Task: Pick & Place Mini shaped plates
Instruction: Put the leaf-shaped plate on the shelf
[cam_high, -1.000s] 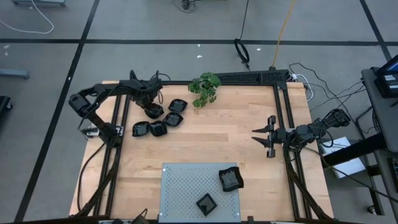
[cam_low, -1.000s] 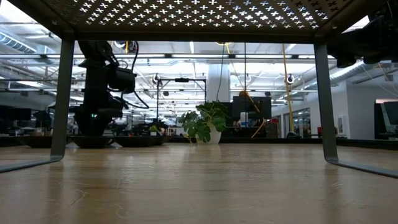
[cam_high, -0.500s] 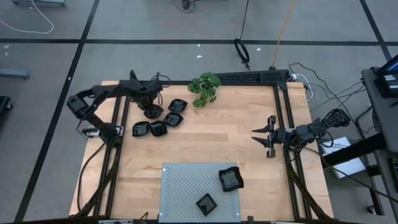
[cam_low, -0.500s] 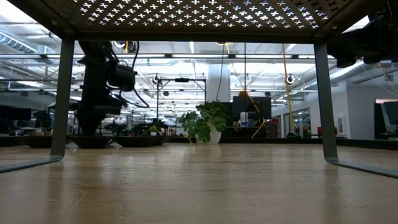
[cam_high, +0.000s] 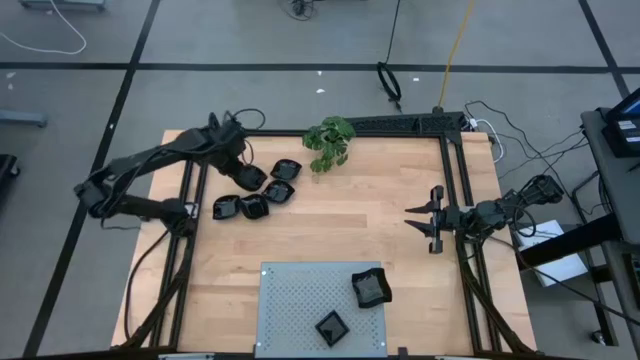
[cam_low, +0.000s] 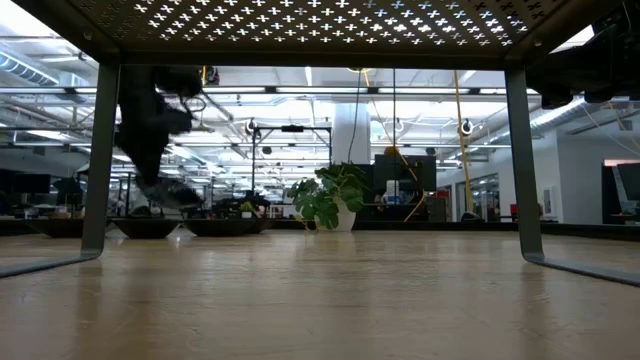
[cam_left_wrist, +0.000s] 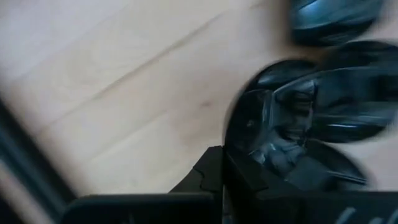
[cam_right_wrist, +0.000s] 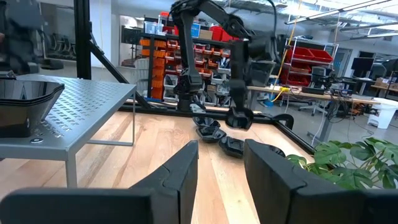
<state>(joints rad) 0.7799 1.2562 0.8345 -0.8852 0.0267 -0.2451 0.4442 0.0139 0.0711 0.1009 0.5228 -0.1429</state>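
Two mini shaped plates (cam_high: 370, 288) already lie on the grey perforated panel (cam_high: 290, 300), and about five more cluster at the surface's far-left corner, where the left gripper (cam_high: 236, 166) is picking; whether its jaws hold a plate I cannot tell. Next comes, I judge, an opening of the left jaws, while the right gripper (cam_high: 418, 221) waits at the right edge, jaws slightly parted and empty.

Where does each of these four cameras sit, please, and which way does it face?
High view: overhead, straight down on the light wooden table; both arms show.
Low view: table height, level under the grey perforated metal panel toward the green leafy plant.
Left wrist view: on the left arm, close above glossy black mini plates; left tool near them.
Right wrist view: behind the right tool, facing across the table.
The panel appears in the high, low and right wrist views.
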